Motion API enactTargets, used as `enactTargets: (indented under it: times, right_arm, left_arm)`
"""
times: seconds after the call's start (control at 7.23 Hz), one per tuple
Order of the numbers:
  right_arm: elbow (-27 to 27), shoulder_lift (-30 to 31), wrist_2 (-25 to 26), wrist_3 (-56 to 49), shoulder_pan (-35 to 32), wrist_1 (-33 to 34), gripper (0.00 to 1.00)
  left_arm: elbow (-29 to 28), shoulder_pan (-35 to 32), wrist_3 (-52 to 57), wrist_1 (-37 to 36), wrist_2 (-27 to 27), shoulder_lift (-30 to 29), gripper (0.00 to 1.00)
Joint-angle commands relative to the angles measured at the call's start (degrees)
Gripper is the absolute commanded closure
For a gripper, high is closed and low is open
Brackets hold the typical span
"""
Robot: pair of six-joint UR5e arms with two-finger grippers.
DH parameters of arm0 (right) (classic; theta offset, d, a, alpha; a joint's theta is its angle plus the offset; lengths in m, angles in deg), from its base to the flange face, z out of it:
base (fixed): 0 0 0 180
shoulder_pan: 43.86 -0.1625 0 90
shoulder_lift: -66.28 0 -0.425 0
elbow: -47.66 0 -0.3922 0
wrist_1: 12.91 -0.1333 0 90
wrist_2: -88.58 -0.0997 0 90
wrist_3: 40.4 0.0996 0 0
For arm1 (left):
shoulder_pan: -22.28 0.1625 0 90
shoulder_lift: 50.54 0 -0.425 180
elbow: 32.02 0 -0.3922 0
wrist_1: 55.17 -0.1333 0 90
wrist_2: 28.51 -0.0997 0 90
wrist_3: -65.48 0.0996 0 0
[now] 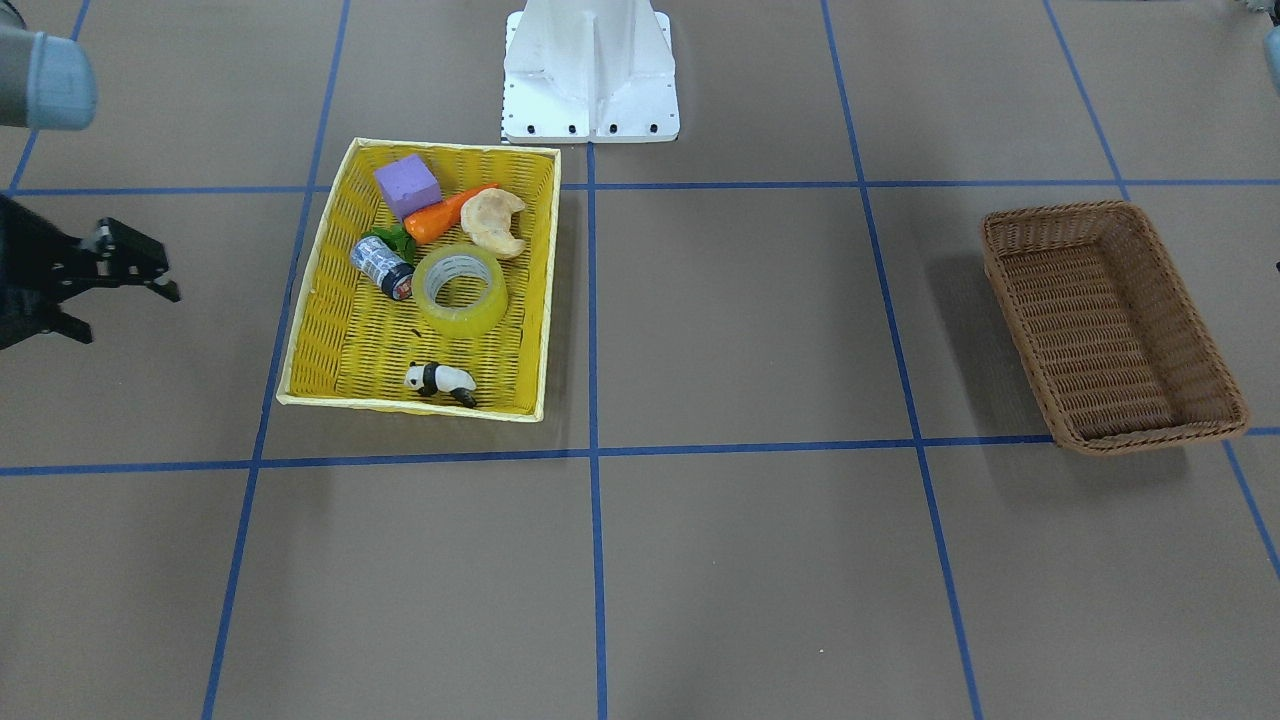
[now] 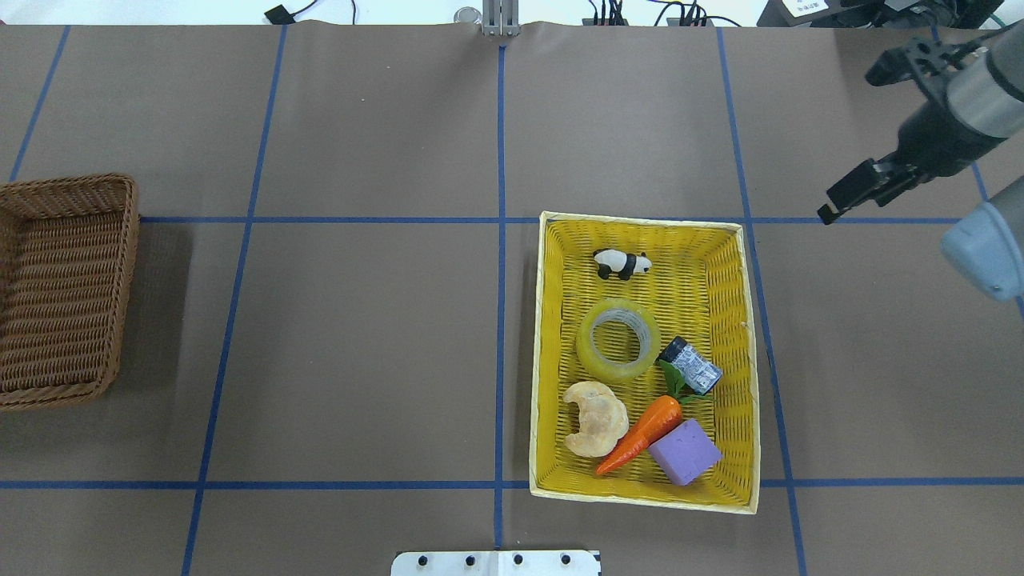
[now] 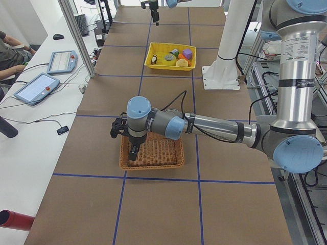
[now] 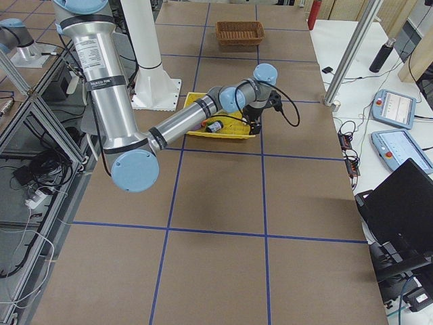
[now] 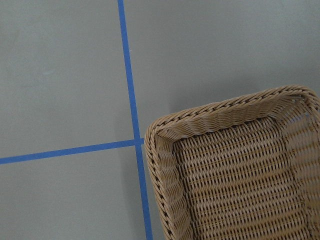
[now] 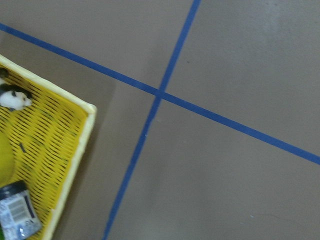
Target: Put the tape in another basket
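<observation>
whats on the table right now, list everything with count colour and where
tape: 1, see-through yellow, flat in the middle of the yellow basket
can: 1, blue-grey, on its side beside the tape
panda toy: 1, black and white, yellow basket's far end
carrot: 1, orange with green leaves, between croissant and block
croissant: 1, tan, near end
block: 1, purple, near right corner
yellow basket: 1, robot's right half
brown basket: 1, nothing in it, far left
table: 1, brown with blue lines
right pincer: black, above the table to the right of the yellow basket
left pincer: black, over the brown basket
</observation>
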Motion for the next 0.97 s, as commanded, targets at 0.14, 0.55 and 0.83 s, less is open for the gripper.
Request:
enactTargets:
  times: [0.14, 0.55, 0.83]
  right_arm:
    - [0.9, -4.92, 10.53, 15.98, 16.53, -11.45, 0.0]
    - [3.98, -4.04, 16.12, 17.96, 20.8, -14.23, 0.01]
    - [6.28, -4.39, 16.12, 17.35, 21.67, -14.32, 0.05]
  left_arm:
    - [-0.32, 0.0, -0.88, 8.01, 1.14, 1.37, 0.02]
    - [-0.23, 0.0, -7.66, 10.23, 1.15, 1.28, 0.02]
    - [-0.32, 0.0, -7.66, 10.23, 1.15, 1.28, 0.02]
